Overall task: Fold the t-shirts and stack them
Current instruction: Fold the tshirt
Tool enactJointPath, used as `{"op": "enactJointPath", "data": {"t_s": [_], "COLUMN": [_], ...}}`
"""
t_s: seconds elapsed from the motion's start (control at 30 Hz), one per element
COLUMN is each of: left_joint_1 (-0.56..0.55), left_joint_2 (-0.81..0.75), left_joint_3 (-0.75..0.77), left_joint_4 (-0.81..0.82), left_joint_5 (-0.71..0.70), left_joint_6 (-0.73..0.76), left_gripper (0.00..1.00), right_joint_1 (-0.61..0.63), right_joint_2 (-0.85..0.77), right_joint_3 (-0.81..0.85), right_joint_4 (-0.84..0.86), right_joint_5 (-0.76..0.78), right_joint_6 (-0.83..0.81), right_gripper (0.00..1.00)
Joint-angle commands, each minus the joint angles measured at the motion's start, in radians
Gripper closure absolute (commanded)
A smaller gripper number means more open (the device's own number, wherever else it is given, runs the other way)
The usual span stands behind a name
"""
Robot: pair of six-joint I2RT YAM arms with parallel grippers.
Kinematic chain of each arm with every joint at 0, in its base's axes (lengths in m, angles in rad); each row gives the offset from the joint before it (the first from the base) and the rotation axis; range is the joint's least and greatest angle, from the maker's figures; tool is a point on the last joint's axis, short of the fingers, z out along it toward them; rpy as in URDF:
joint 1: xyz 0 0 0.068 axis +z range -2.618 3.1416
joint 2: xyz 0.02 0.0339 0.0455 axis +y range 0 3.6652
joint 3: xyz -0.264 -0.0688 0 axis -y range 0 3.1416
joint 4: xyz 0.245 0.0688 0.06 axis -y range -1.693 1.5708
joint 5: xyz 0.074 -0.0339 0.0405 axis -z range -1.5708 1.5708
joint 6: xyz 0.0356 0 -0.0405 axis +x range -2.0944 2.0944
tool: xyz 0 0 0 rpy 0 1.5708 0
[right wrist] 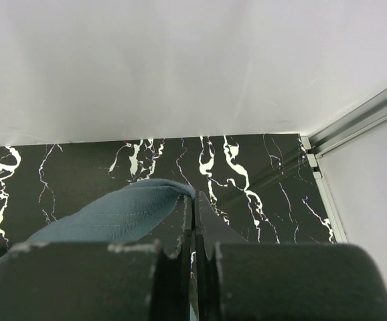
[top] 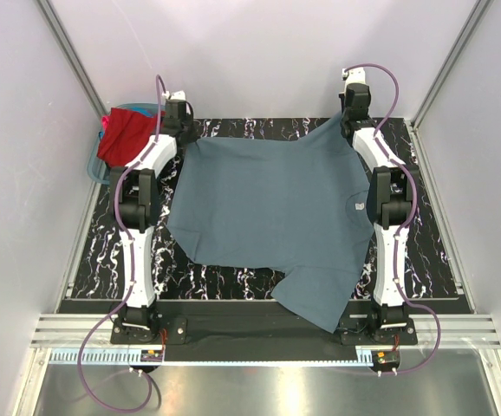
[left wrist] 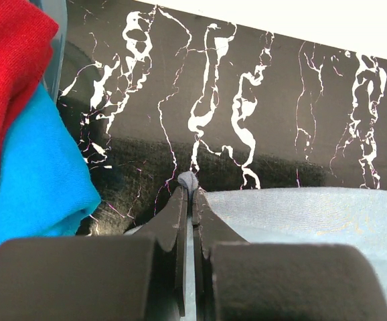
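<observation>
Our left tool [left wrist: 189, 190] and right tool [right wrist: 194, 208] each pinch a far corner of the grey-blue t-shirt [top: 268, 212], spread over the worktop [top: 224, 279]. We should draw both together, edge taut, for a square fold

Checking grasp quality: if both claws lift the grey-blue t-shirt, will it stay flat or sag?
Likely floppy: the grey-blue t-shirt lies creased across the table. It probably sags between the left claw and right claw. Both pinch only small folds, so it might slip.
</observation>
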Motion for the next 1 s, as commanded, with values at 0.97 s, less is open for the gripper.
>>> {"op": "enactJointPath", "data": {"t_s": [0.97], "left_joint_1": [0.064], "left_joint_2": [-0.127], "left_joint_3": [-0.103], "left_joint_4": [0.100], "left_joint_5": [0.217], "left_joint_6": [0.130], "left_gripper": [1.00], "right_joint_1": [-0.007], "right_joint_2": [-0.352], "right_joint_3": [-0.326], "right_joint_4": [0.028], "right_joint_5": [-0.012], "right_joint_6": [-0.002], "right_gripper": [1.00]}}
